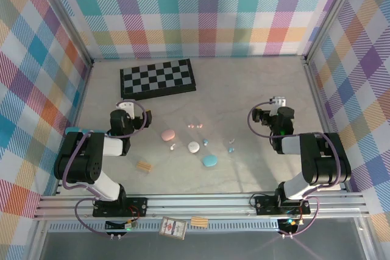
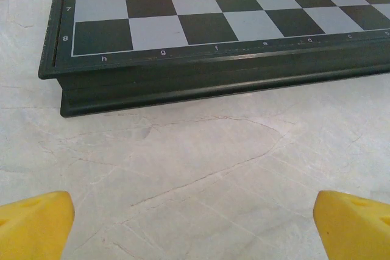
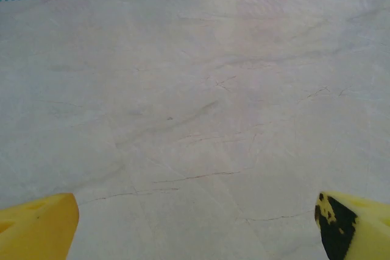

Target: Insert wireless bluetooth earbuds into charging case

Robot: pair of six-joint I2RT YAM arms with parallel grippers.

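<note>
Three pebble-like charging cases lie mid-table: pink (image 1: 168,134), white (image 1: 193,147) and blue (image 1: 209,161). Tiny earbuds are scattered around them: a pink pair (image 1: 195,125), a white one (image 1: 173,147) and light blue ones (image 1: 205,142) (image 1: 231,148). My left gripper (image 1: 125,109) sits folded back, left of the cases and facing the chessboard. In the left wrist view it (image 2: 195,226) is open, its yellow fingertips (image 2: 33,223) wide apart over bare table. My right gripper (image 1: 272,112) rests to the right of the earbuds. It (image 3: 195,226) is also open, with nothing between its fingertips (image 3: 36,223).
A dark chessboard (image 1: 158,78) (image 2: 213,28) lies at the back left, close ahead of the left gripper. A small tan wooden block (image 1: 144,166) sits near the front left. Plaid walls enclose the table. A card (image 1: 172,227) and another block (image 1: 199,221) lie below the front rail.
</note>
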